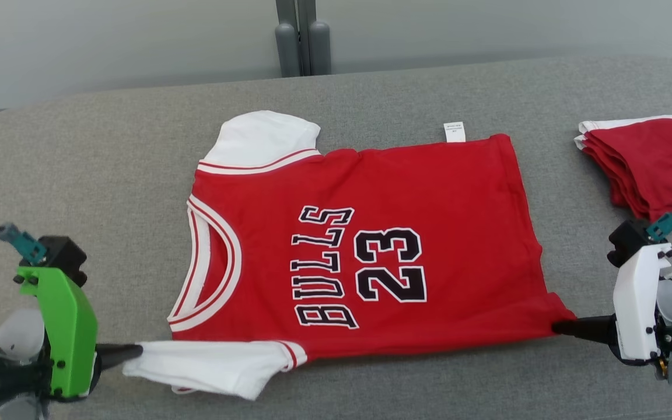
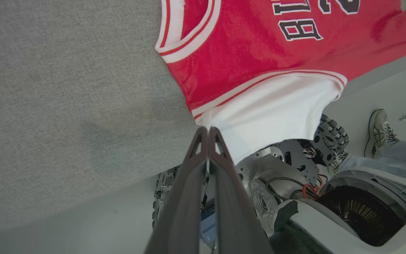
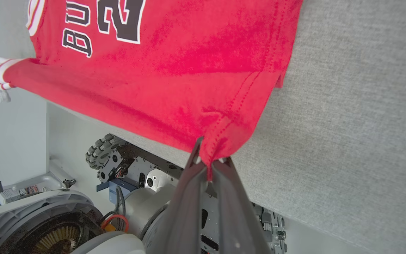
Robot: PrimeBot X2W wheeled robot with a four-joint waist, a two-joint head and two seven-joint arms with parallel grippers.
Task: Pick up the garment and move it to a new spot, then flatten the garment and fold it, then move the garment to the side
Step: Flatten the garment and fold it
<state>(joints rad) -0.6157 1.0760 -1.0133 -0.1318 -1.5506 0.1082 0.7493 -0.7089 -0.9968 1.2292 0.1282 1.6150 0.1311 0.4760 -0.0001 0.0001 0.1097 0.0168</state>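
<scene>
The garment is a red jersey with white sleeves and black "BULLS 23" lettering, spread flat on the grey table, its neck toward the left. My left gripper is shut on the tip of the near white sleeve, at the table's front edge. My right gripper is shut on the near hem corner of the red cloth. In the left wrist view the left gripper has its fingers pressed together on the sleeve edge. In the right wrist view the right gripper pinches bunched red fabric.
A folded stack of red and white clothes lies at the table's far right. A grey post stands behind the table. Below the table edge are the robot's wheeled base and a person's shoe on the floor.
</scene>
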